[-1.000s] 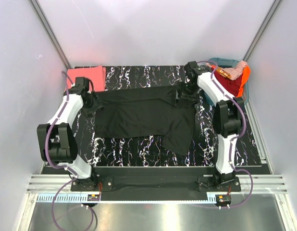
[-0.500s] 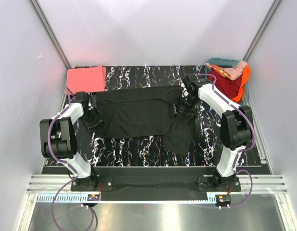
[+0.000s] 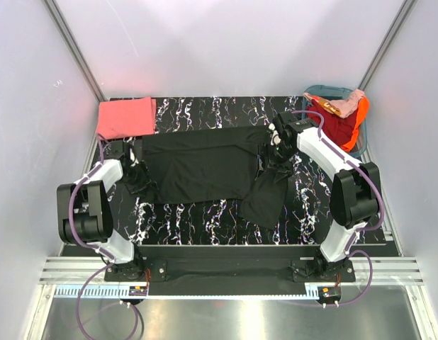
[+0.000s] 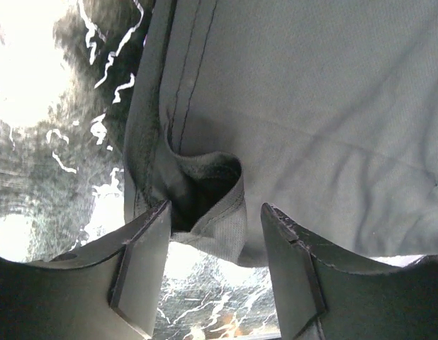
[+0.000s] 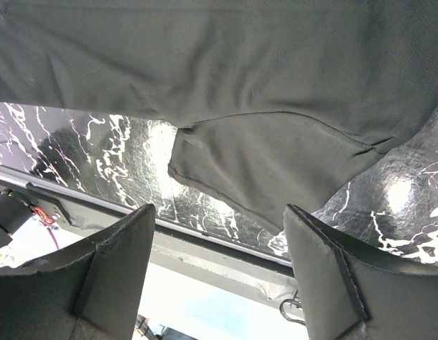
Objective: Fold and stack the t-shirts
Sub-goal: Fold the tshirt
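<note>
The black t-shirt (image 3: 198, 166) lies spread across the middle of the marbled black table (image 3: 205, 216) in the top view. Its body is a broad flat band. One rumpled sleeve hangs toward the lower right of the cloth.

The coral-pink t-shirt (image 3: 125, 117) sits folded in the upper left corner of the table, right up against the black one. In the upper right corner stands a teal basket (image 3: 325, 91) holding red and orange cloth (image 3: 341, 122).

The left gripper (image 3: 139, 176) is low at the left edge of the black t-shirt. In the left wrist view its fingers (image 4: 142, 258) stand apart. A curled loop of stitched hem (image 4: 212, 191) sits just above the gap between the tips. The loop touches the finger at the lower left of that frame, and the other finger is clear of it, so nothing is pinched.

The right gripper (image 3: 274, 154) hovers over the right part of the shirt, above the sleeve. In the right wrist view its fingers (image 5: 116, 273) are spread wide with nothing between them. The sleeve's edge (image 5: 261, 170) lies across the centre of that frame, on the marbled surface.
</note>
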Robot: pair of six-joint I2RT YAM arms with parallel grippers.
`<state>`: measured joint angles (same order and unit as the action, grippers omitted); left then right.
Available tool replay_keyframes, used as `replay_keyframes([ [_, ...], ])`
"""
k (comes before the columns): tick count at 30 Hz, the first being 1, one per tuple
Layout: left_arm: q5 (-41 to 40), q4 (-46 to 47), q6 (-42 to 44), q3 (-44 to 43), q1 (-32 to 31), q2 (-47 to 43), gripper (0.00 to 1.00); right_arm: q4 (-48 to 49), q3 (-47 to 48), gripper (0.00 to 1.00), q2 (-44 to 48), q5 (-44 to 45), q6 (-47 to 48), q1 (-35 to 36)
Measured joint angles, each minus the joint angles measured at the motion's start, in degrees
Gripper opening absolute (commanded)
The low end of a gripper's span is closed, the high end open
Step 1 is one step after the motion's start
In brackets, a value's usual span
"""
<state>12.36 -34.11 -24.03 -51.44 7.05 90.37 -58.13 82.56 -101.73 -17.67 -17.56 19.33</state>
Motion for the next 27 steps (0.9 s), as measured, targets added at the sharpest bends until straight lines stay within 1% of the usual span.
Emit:
replay_keyframes([
  [3, 0.42, -0.24, 0.00, 0.70, 0.35, -0.96, 0.54, 0.02, -0.52, 0.80, 0.20, -0.02, 0.00, 0.00],
  [4, 0.57, -0.24, -0.02, 0.90, 0.48, -1.25, 0.51, 0.00, -0.63, 0.80, 0.22, -0.02, 0.02, 0.00],
  [9, 0.74, -0.63, -0.31, 2.32, 1.22, -3.76, 0.46, 0.00, -0.94, 0.80, 0.42, 0.00, 0.07, 0.00],
  [10, 0.72, -0.81, -0.44, 2.75, 1.40, -4.52, 0.44, 0.00, -0.96, 0.80, 0.48, 0.00, 0.09, 0.00],
  [15, 0.76, -1.90, -1.77, 5.03, 2.49, -6.71, 0.40, 0.02, -1.73, 0.80, 1.07, 0.00, 0.26, 0.00],
  [20, 0.55, -3.41, -3.28, 7.32, 3.45, -6.71, 0.29, 0.04, -2.86, 0.80, 2.03, -0.02, 0.48, 0.00],
  [23, -0.85, -4.74, -4.33, 7.93, 3.96, -6.71, 0.27, 0.07, -3.58, 0.80, 2.75, -0.02, 0.74, 0.00],
  [26, -3.39, -6.64, -5.79, 7.89, 4.33, -6.71, 0.29, 0.04, -4.31, 0.80, 3.41, -0.02, 0.92, 0.00],
  [27, -4.04, -7.32, -6.25, 7.85, 4.46, -6.71, 0.31, 0.04, -4.50, 0.80, 3.56, -0.02, 0.94, 0.00],
])
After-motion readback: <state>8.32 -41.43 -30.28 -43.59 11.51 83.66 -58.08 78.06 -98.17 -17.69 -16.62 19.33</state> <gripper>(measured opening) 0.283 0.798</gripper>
